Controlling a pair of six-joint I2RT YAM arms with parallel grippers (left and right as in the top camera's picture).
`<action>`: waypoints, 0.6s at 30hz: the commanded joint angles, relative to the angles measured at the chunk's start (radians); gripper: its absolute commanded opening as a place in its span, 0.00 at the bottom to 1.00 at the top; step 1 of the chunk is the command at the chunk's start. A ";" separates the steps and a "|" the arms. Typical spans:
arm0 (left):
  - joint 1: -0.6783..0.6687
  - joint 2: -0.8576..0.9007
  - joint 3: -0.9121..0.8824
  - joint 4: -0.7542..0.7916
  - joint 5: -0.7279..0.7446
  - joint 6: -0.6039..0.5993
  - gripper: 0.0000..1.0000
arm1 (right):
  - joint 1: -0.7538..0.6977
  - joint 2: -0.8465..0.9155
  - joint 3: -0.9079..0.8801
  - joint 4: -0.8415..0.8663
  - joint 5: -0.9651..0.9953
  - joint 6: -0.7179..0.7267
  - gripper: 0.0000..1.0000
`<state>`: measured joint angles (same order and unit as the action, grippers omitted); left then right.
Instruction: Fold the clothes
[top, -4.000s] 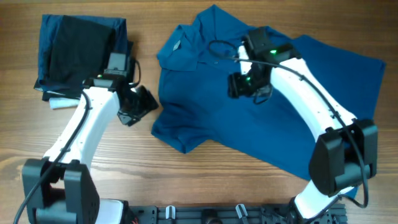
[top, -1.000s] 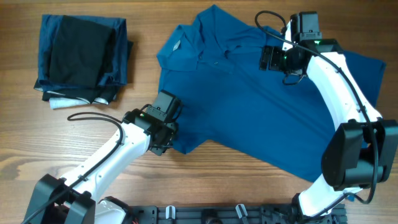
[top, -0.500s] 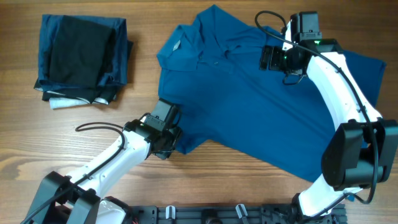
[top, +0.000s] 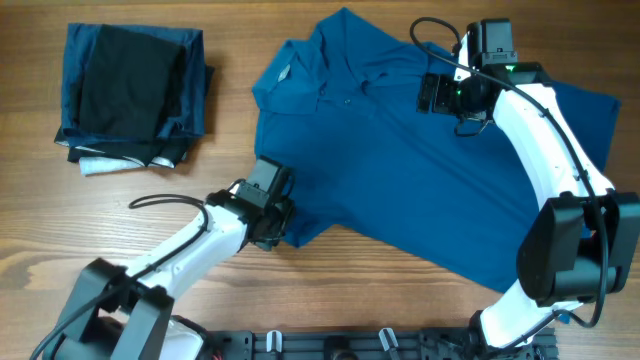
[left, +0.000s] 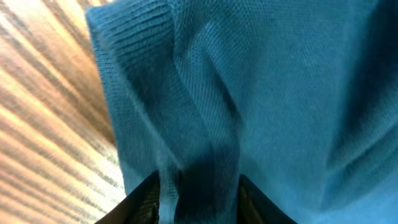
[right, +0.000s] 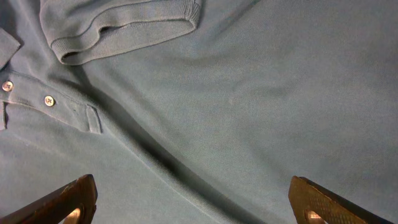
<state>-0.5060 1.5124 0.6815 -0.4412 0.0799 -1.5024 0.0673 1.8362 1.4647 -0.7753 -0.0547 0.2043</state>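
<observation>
The clothes (top: 400, 170), a mid-blue polo shirt, lie spread across the middle and right of the wooden table. My left gripper (top: 277, 228) is at the shirt's lower left sleeve hem. In the left wrist view the jaws (left: 196, 190) stand partly apart, astride a raised fold of blue fabric (left: 205, 124) beside the ribbed hem (left: 134, 37). My right gripper (top: 447, 98) hovers wide open over the upper chest. Its view shows flat cloth between the fingers (right: 193, 202), with the collar (right: 124, 28) and the placket buttons (right: 48, 99) farther off.
A folded pile of dark navy and black garments (top: 130, 90) with a white edge lies at the back left. Bare wooden tabletop (top: 330, 290) runs along the front. The shirt's lower hem reaches toward the right arm's base (top: 560, 270).
The left gripper has moved right and down onto the sleeve hem and its jaws have narrowed around the fold. The right arm has moved away and opened wider.
</observation>
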 joint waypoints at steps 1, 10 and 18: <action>-0.003 0.016 -0.009 0.036 -0.014 -0.001 0.41 | 0.000 0.006 0.014 0.005 0.014 0.005 1.00; -0.003 0.010 -0.008 0.064 -0.009 0.006 0.31 | 0.000 0.006 0.014 0.005 0.014 0.005 0.99; -0.003 -0.093 -0.008 0.071 -0.002 0.086 0.22 | 0.000 0.006 0.014 0.005 0.014 0.005 1.00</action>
<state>-0.5060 1.4891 0.6804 -0.3729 0.0803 -1.4792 0.0673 1.8362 1.4647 -0.7757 -0.0547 0.2043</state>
